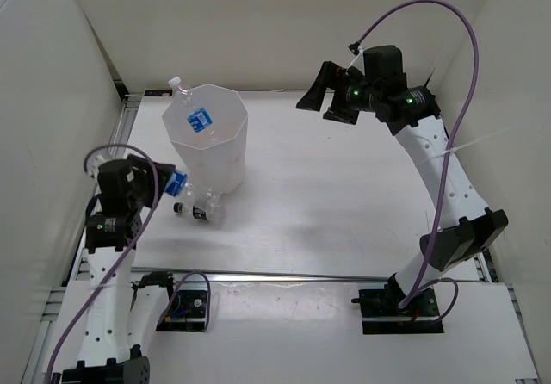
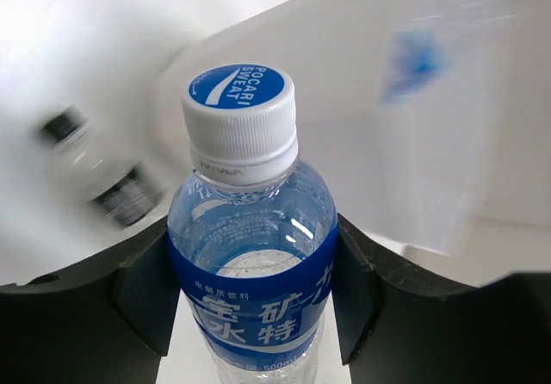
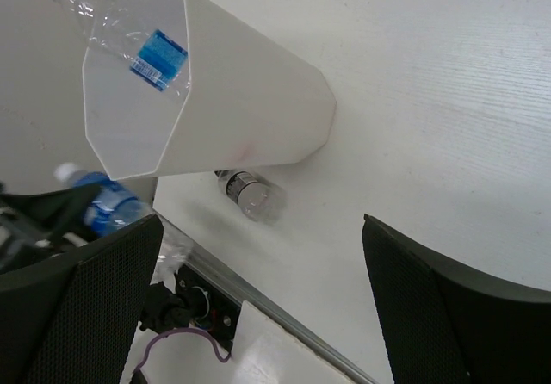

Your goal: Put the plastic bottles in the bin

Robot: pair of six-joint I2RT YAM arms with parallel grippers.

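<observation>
White table (image 1: pixel 344 195): left gripper (image 1: pixel 164 184) clamped on blue-labelled Pocari Sweat bottle (image 2: pixel 250 229); white bin (image 1: pixel 228 143) just beside, ahead-right. Right gripper (image 1: pixel 325 100) fingers apart, farther off.

The bin (image 1: pixel 207 139) is set on the left half of the table (image 1: pixel 344 195), towards the back. A leaning bottle (image 1: pixel 191 113) is propped inside it, its neck reaching out over the far-left rim. A second bottle (image 2: pixel 250 255) is held in the left gripper (image 1: pixel 170 185), just left of the bin's near side. A short bottle (image 1: pixel 202 213) is laid on its side at the bin's near foot. The right gripper (image 1: pixel 327 100) is held over the far right, well apart from the bin.
</observation>
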